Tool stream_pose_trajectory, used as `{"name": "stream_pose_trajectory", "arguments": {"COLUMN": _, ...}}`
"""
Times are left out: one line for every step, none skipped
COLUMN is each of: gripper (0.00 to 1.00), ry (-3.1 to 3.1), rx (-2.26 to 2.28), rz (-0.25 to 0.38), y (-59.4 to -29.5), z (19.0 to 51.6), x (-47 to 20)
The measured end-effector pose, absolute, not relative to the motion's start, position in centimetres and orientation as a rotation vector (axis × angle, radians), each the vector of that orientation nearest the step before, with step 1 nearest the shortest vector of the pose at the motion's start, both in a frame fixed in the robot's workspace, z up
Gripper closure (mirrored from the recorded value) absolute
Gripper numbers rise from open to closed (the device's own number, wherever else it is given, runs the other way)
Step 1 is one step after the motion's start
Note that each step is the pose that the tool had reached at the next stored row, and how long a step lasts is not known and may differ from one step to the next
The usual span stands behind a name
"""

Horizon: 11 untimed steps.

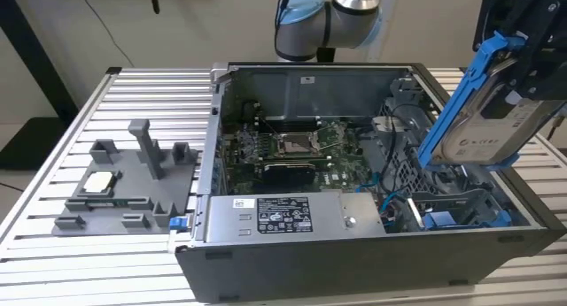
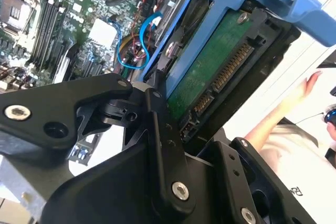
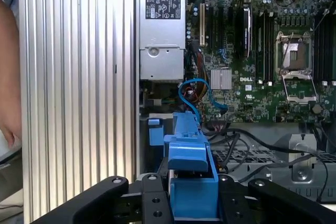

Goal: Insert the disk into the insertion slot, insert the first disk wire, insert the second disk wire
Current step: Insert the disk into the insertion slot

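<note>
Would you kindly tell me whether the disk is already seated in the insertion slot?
No, the gripper holds the disk tilted in the air, clear of the insertion slot.

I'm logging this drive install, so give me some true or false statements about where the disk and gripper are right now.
1. The gripper holds the disk above the open computer case. True.
2. The disk is seated in the insertion slot. False: it hangs in the air, apart from the slot.
3. A power-supply box sits inside the case. True.
4. The disk is held level. False: it is steeply tilted.
5. A grey fixture stands on the table at the exterior view's left of the case. True.
</note>
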<state>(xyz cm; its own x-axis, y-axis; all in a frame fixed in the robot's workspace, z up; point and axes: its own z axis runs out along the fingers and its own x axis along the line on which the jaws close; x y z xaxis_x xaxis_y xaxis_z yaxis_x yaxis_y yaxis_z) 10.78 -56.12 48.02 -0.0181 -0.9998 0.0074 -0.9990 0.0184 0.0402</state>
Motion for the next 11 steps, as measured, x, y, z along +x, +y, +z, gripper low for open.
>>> {"name": "stream_pose_trajectory", "arguments": {"gripper": 0.67, "ry": -2.218, "rx": 2.178, "rz": -0.037, "y": -56.12, "z": 47.98, "x": 10.78}}
{"name": "stream_pose_trajectory", "arguments": {"gripper": 0.67, "ry": -2.218, "rx": 2.177, "rz": -0.036, "y": -56.12, "z": 47.95, "x": 10.78}}
{"name": "stream_pose_trajectory", "arguments": {"gripper": 0.67, "ry": -2.218, "rx": 2.178, "rz": -0.037, "y": -56.12, "z": 47.9, "x": 10.78}}
{"name": "stream_pose_trajectory", "arguments": {"gripper": 0.67, "ry": -2.218, "rx": 2.178, "rz": -0.036, "y": -56.11, "z": 47.87, "x": 10.78}}
{"name": "stream_pose_trajectory", "arguments": {"gripper": 0.67, "ry": -2.218, "rx": 2.177, "rz": -0.036, "y": -56.12, "z": 47.83, "x": 10.78}}
{"name": "stream_pose_trajectory", "arguments": {"gripper": 0.67, "ry": -2.218, "rx": 2.177, "rz": -0.036, "y": -56.12, "z": 47.79, "x": 10.78}}
{"name": "stream_pose_trajectory", "arguments": {"gripper": 0.67, "ry": -2.218, "rx": 2.178, "rz": -0.036, "y": -56.11, "z": 47.75, "x": 10.78}}
{"name": "stream_pose_trajectory", "arguments": {"gripper": 0.67, "ry": -2.218, "rx": 2.177, "rz": -0.036, "y": -56.12, "z": 47.7, "x": 10.77}}
{"name": "stream_pose_trajectory", "arguments": {"gripper": 0.67, "ry": -2.218, "rx": 2.177, "rz": -0.036, "y": -56.12, "z": 47.66, "x": 10.78}}
{"name": "stream_pose_trajectory", "arguments": {"gripper": 0.67, "ry": -2.218, "rx": 2.177, "rz": -0.036, "y": -56.12, "z": 47.62, "x": 10.78}}
{"name": "stream_pose_trajectory", "arguments": {"gripper": 0.67, "ry": -2.218, "rx": 2.177, "rz": -0.036, "y": -56.12, "z": 47.57, "x": 10.78}}
